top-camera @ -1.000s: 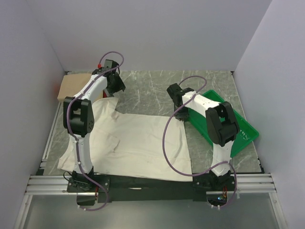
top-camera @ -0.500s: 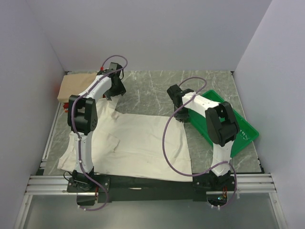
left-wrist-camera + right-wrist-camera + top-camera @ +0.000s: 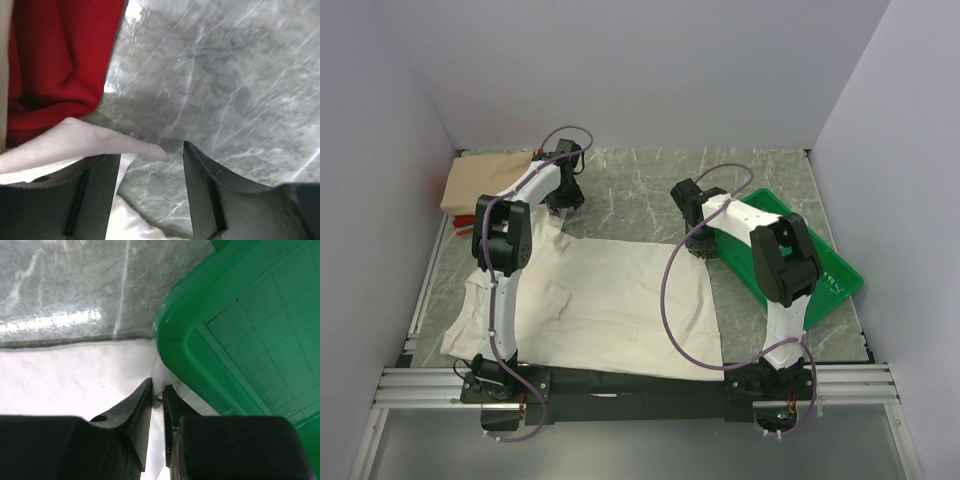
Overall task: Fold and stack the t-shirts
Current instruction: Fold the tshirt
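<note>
The large cream t-shirt (image 3: 600, 300) lies spread flat in the middle of the table. The tan t-shirt (image 3: 485, 172) sits folded at the back left, and a bit of the red t-shirt (image 3: 461, 221) shows beside it. My left gripper (image 3: 565, 195) is open over the cream shirt's back left sleeve. In the left wrist view a cream sleeve tip (image 3: 100, 137) lies just ahead of the open gripper (image 3: 147, 152), with red cloth (image 3: 60, 60) beyond. My right gripper (image 3: 698, 240) is shut on the cream shirt's back right corner (image 3: 159, 386), beside the tray.
A green plastic tray (image 3: 820, 262) stands at the right, its rounded corner (image 3: 200, 335) touching the pinched cloth. White walls close in the back and both sides. A grey marble tabletop (image 3: 640, 185) shows behind the cream shirt.
My left arm has swung, and its gripper has come a little nearer and lower, to the cream sleeve. More of the tan shirt shows. The right arm has not moved.
</note>
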